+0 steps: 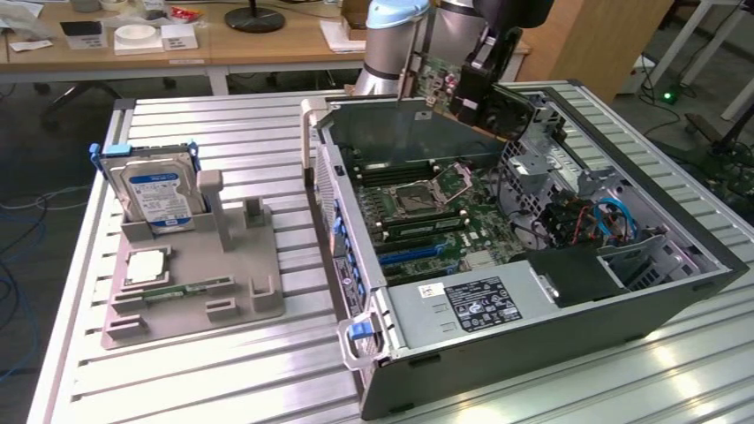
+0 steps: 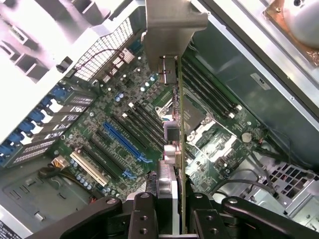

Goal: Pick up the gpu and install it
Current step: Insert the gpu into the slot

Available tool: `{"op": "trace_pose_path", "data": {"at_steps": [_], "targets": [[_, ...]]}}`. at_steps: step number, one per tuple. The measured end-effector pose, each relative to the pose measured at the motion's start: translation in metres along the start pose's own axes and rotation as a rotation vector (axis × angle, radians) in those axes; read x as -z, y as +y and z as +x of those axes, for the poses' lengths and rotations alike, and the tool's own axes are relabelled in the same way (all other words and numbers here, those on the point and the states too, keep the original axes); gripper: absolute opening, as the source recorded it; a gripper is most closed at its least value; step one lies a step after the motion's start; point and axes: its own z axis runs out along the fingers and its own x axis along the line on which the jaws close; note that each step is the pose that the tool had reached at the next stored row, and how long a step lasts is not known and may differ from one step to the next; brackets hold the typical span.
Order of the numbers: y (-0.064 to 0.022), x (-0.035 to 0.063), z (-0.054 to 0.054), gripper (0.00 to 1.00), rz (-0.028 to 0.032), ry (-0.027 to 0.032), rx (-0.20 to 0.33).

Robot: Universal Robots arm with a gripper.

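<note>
The gpu (image 1: 433, 81), a dark green card with a silver end bracket, hangs in the air above the back wall of the open computer case (image 1: 518, 353). My gripper (image 1: 481, 72) is shut on its middle. From the wrist, the gpu (image 2: 180, 124) shows edge-on, running from my gripper (image 2: 174, 204) out to its silver bracket (image 2: 172, 25). It hovers over the motherboard (image 2: 119, 99), apart from it. The long blue slot (image 2: 124, 142) lies beside the card's line, with nothing in it.
A grey holder (image 1: 194, 305) at the exterior view's left carries a silver hard drive (image 1: 159, 190), a processor chip (image 1: 144, 265) and a green memory stick (image 1: 177, 290). Inside the case are a power supply (image 1: 483, 302), blue cables (image 1: 613, 221) and a drive cage (image 1: 536, 124).
</note>
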Motion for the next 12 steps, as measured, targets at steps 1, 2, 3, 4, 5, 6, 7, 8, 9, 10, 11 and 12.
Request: {"op": "trace_pose_path", "data": {"at_steps": [1, 2, 3, 4, 5, 6, 7, 8, 9, 10, 11, 12], "targets": [[0.0000, 0.0000, 0.0000, 0.29, -0.0001, 0.0002, 0.008], [0.0000, 0.0000, 0.0000, 0.29, -0.0001, 0.0005, 0.015], [0.0000, 0.0000, 0.0000, 0.29, -0.0002, 0.0007, 0.022], [0.0000, 0.0000, 0.0000, 0.29, -0.0003, 0.0010, 0.029], [-0.0001, 0.0000, 0.0000, 0.29, -0.0003, 0.0012, 0.036], [-0.0001, 0.0000, 0.0000, 0.29, -0.0004, 0.0014, 0.043], [-0.0001, 0.0000, 0.0000, 0.29, -0.0005, 0.0016, 0.050], [-0.0001, 0.0000, 0.0001, 0.29, -0.0006, 0.0018, 0.057], [-0.0001, 0.0000, 0.0001, 0.29, -0.0007, 0.0020, 0.066], [-0.0001, 0.0000, 0.0001, 0.29, -0.0008, 0.0023, 0.075], [-0.0001, 0.0000, 0.0001, 0.29, -0.0009, 0.0026, 0.086], [-0.0001, 0.0000, 0.0001, 0.29, -0.0010, 0.0029, 0.096]]}}
